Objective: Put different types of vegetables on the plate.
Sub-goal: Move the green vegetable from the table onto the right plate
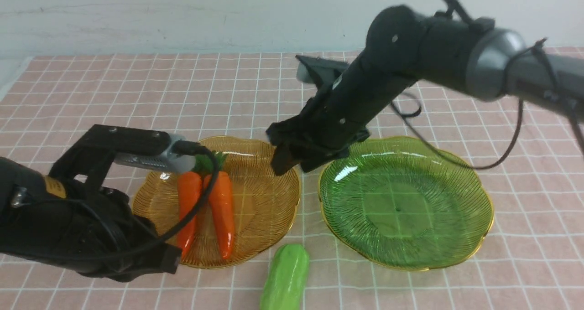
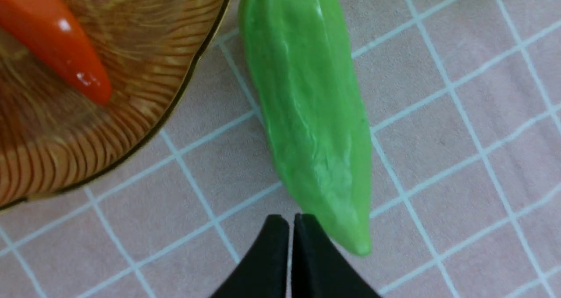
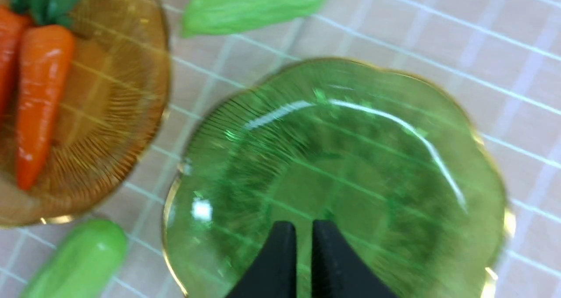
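Observation:
Two orange carrots [image 1: 214, 205] with green tops lie side by side on the amber plate [image 1: 269, 209]. The green plate [image 1: 406, 205] to its right holds nothing. One light-green gourd [image 1: 285, 278] lies on the cloth in front of the gap between the plates. My left gripper [image 2: 291, 221] is shut and empty, well above the cloth, to the left of this gourd. A second gourd [image 3: 254, 4] lies beyond the plates; my right arm hides it in the front view. My right gripper [image 3: 303, 236] hangs over the green plate's [image 3: 482, 157] edge nearest the amber plate, fingers together, holding nothing.
A pink checked cloth [image 1: 137, 95] covers the table up to a pale wall at the back. My right arm [image 1: 365, 95] reaches in from the right, above the gap between the plates. My left arm [image 1: 68, 219] lies low at the near left, partly covering the amber plate's rim.

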